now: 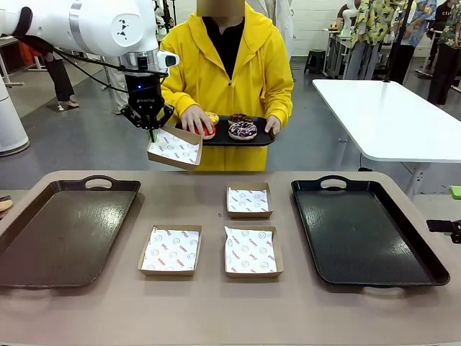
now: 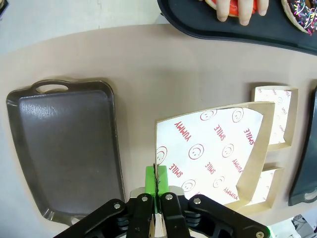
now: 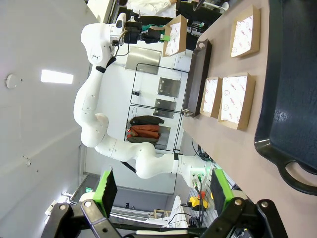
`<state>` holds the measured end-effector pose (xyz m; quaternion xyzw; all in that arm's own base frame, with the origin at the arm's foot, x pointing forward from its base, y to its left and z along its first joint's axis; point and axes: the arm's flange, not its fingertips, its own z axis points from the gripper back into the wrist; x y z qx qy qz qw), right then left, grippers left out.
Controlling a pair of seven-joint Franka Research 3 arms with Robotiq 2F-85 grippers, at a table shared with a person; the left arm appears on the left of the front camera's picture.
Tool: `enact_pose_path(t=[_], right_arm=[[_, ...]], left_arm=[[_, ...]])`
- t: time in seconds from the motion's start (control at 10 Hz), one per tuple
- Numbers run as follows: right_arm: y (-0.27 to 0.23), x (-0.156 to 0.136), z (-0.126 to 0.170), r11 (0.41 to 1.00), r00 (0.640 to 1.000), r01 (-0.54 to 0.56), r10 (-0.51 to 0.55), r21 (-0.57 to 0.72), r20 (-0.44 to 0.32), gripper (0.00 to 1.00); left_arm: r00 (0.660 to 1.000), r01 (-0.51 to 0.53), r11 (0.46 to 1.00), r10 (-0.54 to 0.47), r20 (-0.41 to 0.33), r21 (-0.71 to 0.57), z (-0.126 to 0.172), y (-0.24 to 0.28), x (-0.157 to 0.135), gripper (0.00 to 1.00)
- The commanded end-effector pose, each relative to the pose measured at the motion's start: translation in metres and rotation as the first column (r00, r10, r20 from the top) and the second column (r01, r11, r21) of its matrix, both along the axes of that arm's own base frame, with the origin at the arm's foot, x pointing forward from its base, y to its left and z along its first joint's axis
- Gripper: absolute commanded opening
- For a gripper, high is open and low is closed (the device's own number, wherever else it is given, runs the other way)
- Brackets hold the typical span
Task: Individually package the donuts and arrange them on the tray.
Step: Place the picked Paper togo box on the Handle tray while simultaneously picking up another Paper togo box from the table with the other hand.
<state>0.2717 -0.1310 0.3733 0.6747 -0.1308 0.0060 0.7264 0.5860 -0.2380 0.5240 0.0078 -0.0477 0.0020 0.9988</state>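
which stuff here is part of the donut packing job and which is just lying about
Job: donuts on the person's tray; box in the left gripper; three empty boxes; brown tray; black tray.
Lying about: white table; stool.

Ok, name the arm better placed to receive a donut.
Left. The left gripper is shut on a box raised beside the person's donut tray; the right gripper stands open, far off.

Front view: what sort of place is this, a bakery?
More likely a robotics lab or test hall: a white robot arm pinches a paper-lined box in its fingers, a person offers donuts on a tray, and a white worktable stands behind.
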Motion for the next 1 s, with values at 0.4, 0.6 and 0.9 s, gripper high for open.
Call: enact_pose_path(t=[0.4,0.6,0.9], right_arm=[[-0.0015,-0.0017,0.0001,1.000,1.000,0.001,-0.001,0.006,0.003,1.00],[-0.0015,-0.0017,0.0001,1.000,1.000,0.001,-0.001,0.006,0.003,1.00],[-0.0015,-0.0017,0.0001,1.000,1.000,0.001,-0.001,0.006,0.003,1.00]], left_arm=[[1.000,-0.004,1.000,0.004,0.000,0.002,0.0009,0.0022,0.0002,0.00],[1.000,-0.004,1.000,0.004,0.000,0.002,0.0009,0.0022,0.0002,0.00],[1.000,-0.004,1.000,0.004,0.000,0.002,0.0009,0.0022,0.0002,0.00]])
